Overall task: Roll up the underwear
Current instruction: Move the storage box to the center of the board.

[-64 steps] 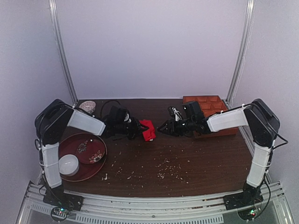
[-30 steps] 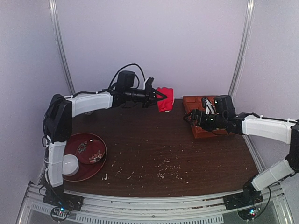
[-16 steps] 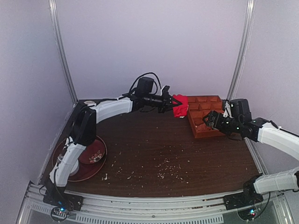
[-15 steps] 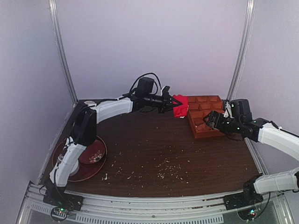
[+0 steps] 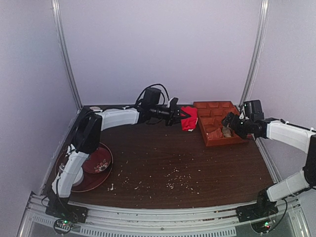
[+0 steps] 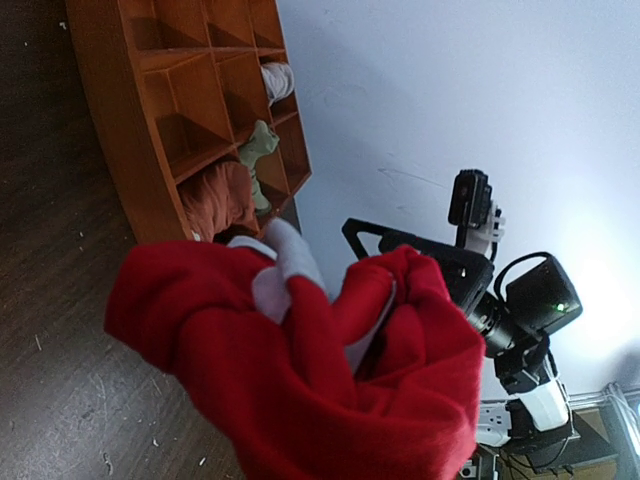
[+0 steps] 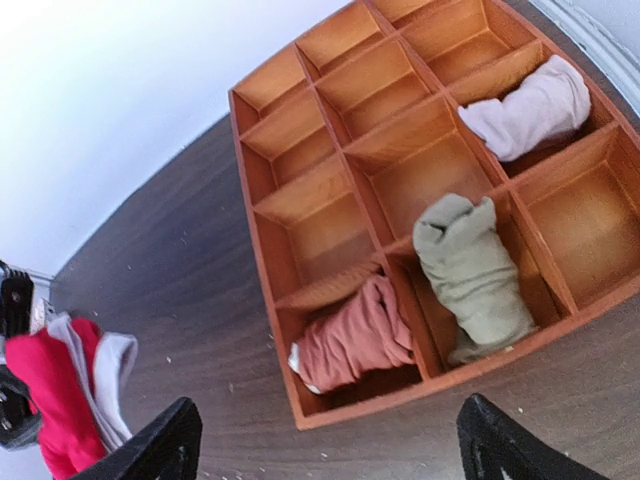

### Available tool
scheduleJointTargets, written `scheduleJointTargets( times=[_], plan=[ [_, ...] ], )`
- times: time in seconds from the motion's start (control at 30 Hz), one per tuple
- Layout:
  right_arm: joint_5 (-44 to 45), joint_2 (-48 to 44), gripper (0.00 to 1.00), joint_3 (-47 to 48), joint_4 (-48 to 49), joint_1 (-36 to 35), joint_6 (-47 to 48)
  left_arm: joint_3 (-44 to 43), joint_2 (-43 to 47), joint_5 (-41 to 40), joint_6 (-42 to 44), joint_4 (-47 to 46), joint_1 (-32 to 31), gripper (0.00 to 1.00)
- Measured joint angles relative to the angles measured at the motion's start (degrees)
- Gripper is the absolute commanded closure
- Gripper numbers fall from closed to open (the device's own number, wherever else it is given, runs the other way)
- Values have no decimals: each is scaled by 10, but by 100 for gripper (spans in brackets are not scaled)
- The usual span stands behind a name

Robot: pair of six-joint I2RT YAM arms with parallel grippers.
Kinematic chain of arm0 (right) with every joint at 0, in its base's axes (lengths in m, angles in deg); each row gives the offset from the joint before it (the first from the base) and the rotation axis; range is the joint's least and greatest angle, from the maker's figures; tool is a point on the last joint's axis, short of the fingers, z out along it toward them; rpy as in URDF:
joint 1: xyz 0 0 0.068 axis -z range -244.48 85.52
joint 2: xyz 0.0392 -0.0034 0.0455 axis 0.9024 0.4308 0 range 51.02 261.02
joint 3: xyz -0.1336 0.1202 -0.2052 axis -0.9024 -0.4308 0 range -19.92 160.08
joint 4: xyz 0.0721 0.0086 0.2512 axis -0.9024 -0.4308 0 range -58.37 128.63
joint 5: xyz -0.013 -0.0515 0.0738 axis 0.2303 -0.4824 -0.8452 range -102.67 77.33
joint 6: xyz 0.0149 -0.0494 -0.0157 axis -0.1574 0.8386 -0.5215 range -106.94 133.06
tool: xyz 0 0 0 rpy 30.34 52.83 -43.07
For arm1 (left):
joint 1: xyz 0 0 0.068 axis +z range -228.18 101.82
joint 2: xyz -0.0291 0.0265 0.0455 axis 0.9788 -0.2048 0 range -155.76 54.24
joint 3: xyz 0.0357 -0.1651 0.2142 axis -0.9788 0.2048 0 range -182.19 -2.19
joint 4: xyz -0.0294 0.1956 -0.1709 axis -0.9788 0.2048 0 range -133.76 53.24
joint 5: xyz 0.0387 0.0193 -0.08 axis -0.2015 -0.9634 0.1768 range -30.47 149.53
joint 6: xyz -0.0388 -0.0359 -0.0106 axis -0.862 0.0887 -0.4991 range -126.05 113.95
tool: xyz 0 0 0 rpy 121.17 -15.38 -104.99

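The red underwear (image 5: 188, 118) with white trim is a bunched roll, held in the air by my left gripper (image 5: 178, 115), just left of the orange organizer tray (image 5: 216, 141). In the left wrist view the red cloth (image 6: 300, 370) fills the lower middle and hides my fingers. The underwear also shows at the left edge of the right wrist view (image 7: 55, 400). My right gripper (image 5: 228, 123) hovers over the tray's near right part, jaws wide apart and empty; its fingertips (image 7: 170, 445) frame the tray's near wall (image 7: 430, 385).
The tray's compartments hold a pink-red roll (image 7: 355, 335), an olive roll (image 7: 475, 270) and a white roll (image 7: 530, 105); the far ones are bare. A red plate (image 5: 96, 160) and white bowl (image 5: 72, 174) sit front left. Crumbs lie mid-table.
My left arm lifted the underwear from mid-table and carried it right to the tray's left edge. My right arm let go, pulled back right and now hovers over the tray.
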Motion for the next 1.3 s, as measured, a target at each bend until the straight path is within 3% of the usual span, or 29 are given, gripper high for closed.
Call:
scheduleJointTargets(
  times=[0.2,0.3,0.43,0.9,1.3],
  plan=[
    [19,68,39,115,-28,1,31,55,30,16,-23,-50,0,100],
    [37,99,53,174,-58,2,47,73,44,23,-34,-76,0,100],
    [54,152,60,245,-100,11,64,84,56,30,-41,-100,0,100],
    [60,320,63,378,-191,53,85,121,69,34,-49,-121,1,100],
    [89,382,66,440,-239,70,103,142,76,36,-50,-134,11,100]
  ],
)
